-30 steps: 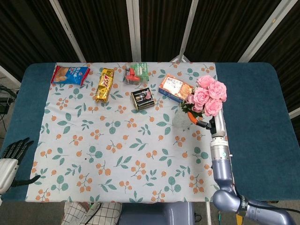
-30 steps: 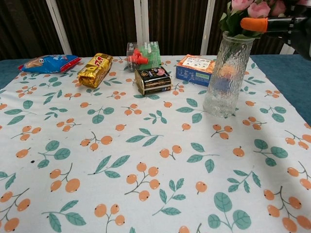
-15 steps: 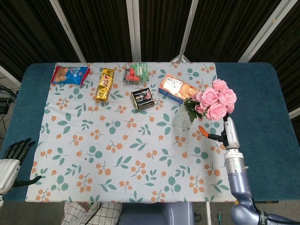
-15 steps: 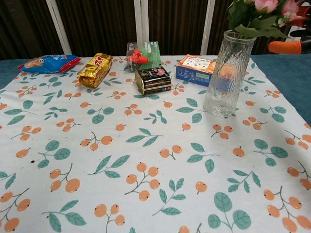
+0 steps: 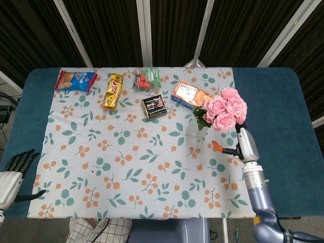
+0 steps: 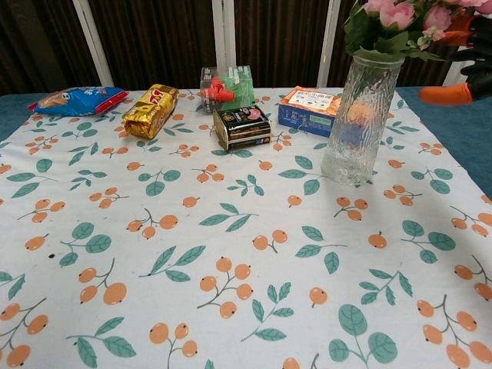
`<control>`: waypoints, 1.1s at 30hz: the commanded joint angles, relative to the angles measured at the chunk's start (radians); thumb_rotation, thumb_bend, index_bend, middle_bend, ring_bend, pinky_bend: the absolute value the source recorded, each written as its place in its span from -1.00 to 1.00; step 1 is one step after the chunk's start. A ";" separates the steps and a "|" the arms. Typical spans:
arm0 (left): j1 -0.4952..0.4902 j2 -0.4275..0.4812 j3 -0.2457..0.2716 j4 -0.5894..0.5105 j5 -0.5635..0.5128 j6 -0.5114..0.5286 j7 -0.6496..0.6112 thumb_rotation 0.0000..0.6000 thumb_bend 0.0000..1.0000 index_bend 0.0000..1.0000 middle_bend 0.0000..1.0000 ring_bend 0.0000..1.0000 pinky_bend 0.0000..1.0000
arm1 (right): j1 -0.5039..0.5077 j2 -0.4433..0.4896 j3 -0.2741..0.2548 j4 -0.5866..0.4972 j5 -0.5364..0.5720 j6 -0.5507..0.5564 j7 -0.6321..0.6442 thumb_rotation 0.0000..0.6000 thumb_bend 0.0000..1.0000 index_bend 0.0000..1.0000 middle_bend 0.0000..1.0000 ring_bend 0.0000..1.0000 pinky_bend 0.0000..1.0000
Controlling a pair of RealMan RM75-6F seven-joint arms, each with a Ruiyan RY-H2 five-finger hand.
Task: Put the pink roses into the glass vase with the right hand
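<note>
Though hidden at the stems, pink roses [image 5: 225, 112] standing in the glass vase [image 5: 195, 129], blooms above the rim and leaning toward the right hand's side in the head view. Long axis near upright in the chest view, stems [image 6: 362, 48] down into the mouth, blooms [image 6: 400, 14] at the frame's top edge. Vase [image 6: 356, 119] upright on the floral cloth [image 5: 136, 152], toward its right edge.

Just right of the vase, right hand [image 5: 237, 144] at vase height, orange-tipped fingers [image 5: 217, 147] stretched toward the glass without touching it; in the chest view only an orange tip [image 6: 446, 94] and dark fingers at the right edge, apart from the vase. Nothing seen in its hold; fingers apart as far as visible.

Behind the vase, an orange box [image 5: 189, 95]; left of that, a dark box [image 5: 154, 107]. Farther left along the back, a green pack [image 5: 147, 78], a gold packet [image 5: 113, 91] and a blue-red bag [image 5: 75, 80].

Far left of the vase, off the cloth at the table's near corner, left hand [image 5: 12, 174] with dark fingers spread, holding nothing.
</note>
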 commanded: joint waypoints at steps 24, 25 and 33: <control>0.004 -0.001 0.000 0.009 0.009 0.016 0.004 1.00 -1.00 -1.00 -1.00 -1.00 -1.00 | -0.159 0.199 -0.297 0.088 -0.263 0.297 -0.507 1.00 -0.43 -1.00 -1.00 -1.00 -1.00; 0.005 -0.001 -0.001 0.010 0.010 0.018 0.005 1.00 -1.00 -1.00 -1.00 -1.00 -1.00 | -0.175 0.205 -0.310 0.092 -0.279 0.313 -0.499 1.00 -0.43 -1.00 -1.00 -1.00 -1.00; 0.010 -0.015 -0.011 0.029 0.016 0.044 0.037 1.00 -1.00 -1.00 -1.00 -1.00 -1.00 | -0.319 0.237 -0.411 0.146 -0.389 0.444 -0.404 1.00 -0.43 -1.00 -1.00 -1.00 -1.00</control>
